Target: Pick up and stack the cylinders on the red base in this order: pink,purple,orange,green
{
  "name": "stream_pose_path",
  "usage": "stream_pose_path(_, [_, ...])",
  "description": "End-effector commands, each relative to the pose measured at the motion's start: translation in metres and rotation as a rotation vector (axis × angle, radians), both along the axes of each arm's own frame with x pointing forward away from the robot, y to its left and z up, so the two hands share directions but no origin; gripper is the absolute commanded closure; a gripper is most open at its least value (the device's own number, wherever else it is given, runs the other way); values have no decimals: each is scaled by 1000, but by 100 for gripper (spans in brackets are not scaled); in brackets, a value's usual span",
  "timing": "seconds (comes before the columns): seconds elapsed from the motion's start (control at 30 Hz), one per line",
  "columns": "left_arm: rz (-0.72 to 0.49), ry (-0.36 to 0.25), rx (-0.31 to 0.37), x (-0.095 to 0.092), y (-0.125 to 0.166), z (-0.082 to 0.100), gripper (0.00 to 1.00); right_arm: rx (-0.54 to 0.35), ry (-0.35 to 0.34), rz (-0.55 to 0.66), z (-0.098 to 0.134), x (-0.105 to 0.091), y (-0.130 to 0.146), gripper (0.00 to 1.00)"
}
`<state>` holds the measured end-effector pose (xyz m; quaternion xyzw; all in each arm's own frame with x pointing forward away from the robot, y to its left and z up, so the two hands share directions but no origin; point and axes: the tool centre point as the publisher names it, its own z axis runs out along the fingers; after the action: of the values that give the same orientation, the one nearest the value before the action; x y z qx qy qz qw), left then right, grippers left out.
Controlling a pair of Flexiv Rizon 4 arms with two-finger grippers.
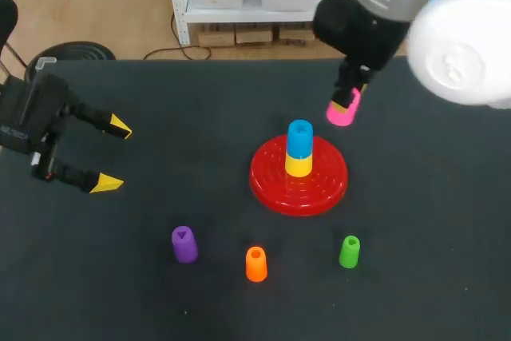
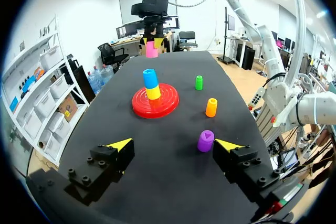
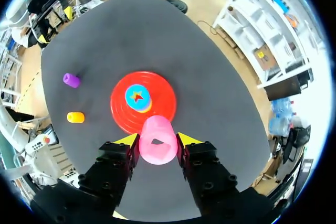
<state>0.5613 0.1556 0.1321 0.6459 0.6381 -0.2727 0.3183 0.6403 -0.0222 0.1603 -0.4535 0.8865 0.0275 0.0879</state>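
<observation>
My right gripper point(image 1: 348, 100) is shut on the pink cylinder point(image 1: 343, 109), held in the air just behind and right of the red base point(image 1: 267, 177); the right wrist view shows the pink cylinder point(image 3: 157, 140) clamped between both fingers above the base point(image 3: 163, 111). On the base stands a yellow cylinder point(image 1: 299, 164) with a blue one point(image 1: 300, 139) on top. The purple point(image 1: 184, 244), orange point(image 1: 255, 264) and green point(image 1: 350, 251) cylinders stand in a row near the front. My left gripper point(image 1: 112, 155) is open and empty at the far left, with the purple cylinder point(image 2: 205, 140) ahead of it.
The black table point(image 1: 431, 261) carries only these pieces. The left wrist view shows the base point(image 2: 168, 106), the orange cylinder point(image 2: 211, 107) and the green cylinder point(image 2: 199, 82) farther ahead, with the right arm holding the pink cylinder point(image 2: 151, 50) beyond them.
</observation>
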Motion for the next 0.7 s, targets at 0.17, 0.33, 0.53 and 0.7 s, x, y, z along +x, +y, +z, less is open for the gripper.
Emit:
stream_pose_path(0.17, [0, -3, -2, 0, 0, -1, 0, -48, 59, 77, -1, 8, 36, 100])
stream_pose_path(0.33, [0, -3, -2, 0, 0, -1, 0, -61, 88, 101, -6, 6, 43, 100])
stream_pose_path(0.53, [0, -3, -2, 0, 0, -1, 0, -74, 110, 99, -14, -2, 45, 100])
stream_pose_path(0.7, [0, -3, -2, 0, 0, -1, 0, -85, 120, 115, -20, -4, 50, 100])
